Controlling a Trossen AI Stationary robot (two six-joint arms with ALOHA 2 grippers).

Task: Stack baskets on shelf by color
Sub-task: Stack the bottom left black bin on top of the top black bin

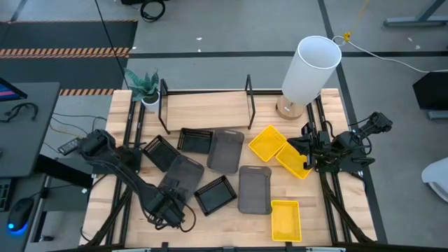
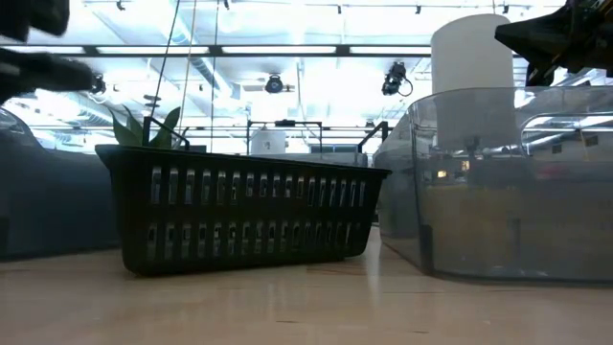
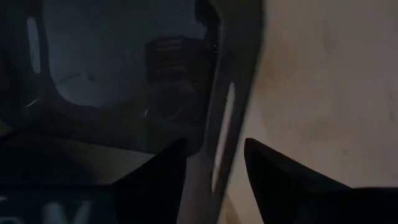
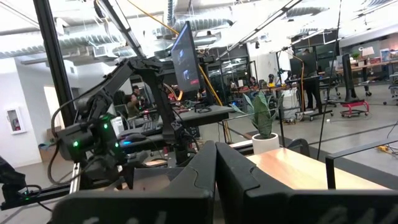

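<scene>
Straddling the rim of a translucent grey plastic basket (image 3: 124, 81), the left tool (image 3: 214, 168) stands open for gripping it, while the right tool (image 4: 214, 180) waits closed above the counter (image 1: 231, 224).

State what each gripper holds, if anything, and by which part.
Left gripper straddles the rim of a grey shallow plastic basket, jaws not yet closed. Right gripper is shut on nothing, raised at the table's right side.
</scene>
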